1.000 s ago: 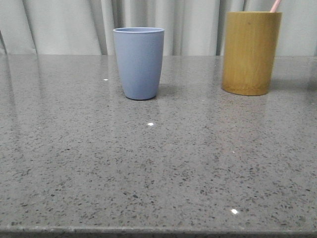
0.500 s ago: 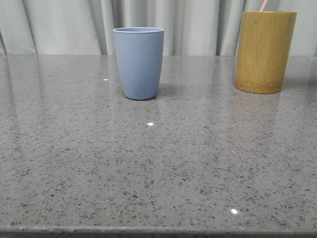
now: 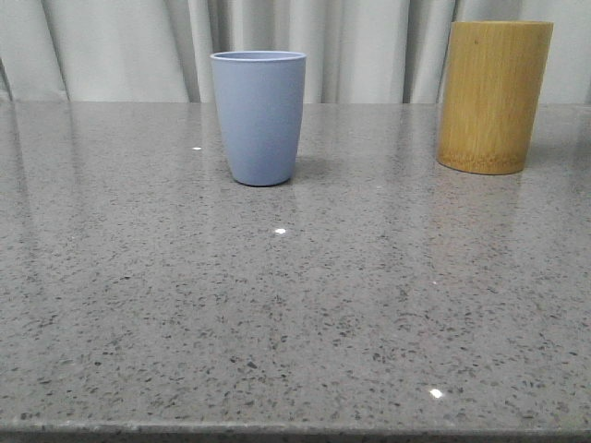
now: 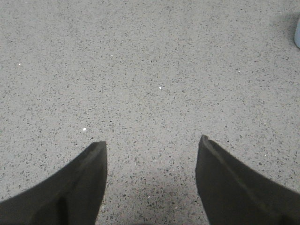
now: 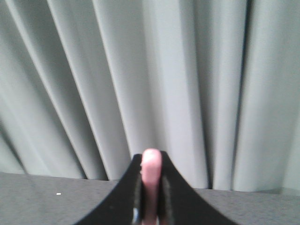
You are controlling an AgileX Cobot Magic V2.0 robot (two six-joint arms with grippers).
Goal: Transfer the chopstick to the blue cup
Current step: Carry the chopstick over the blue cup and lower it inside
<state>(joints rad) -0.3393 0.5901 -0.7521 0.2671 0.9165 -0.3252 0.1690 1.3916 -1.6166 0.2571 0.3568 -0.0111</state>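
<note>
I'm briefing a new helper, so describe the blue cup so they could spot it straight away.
On the grey speckled table, in front of the pale curtain, stand two upright containers. The blue cup is the left one: matte greyish-blue, tapered, handleless, and shorter than the yellow-brown bamboo cylinder standing apart to its right.

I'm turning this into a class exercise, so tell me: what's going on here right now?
The right gripper is shut on a pale pink chopstick, held up facing the curtain. On the speckled grey table the blue cup stands upright, and a taller bamboo holder stands apart to its right. The left gripper hangs open over bare tabletop, holding nothing. The chopstick has not yet gone into the blue cup.
</note>
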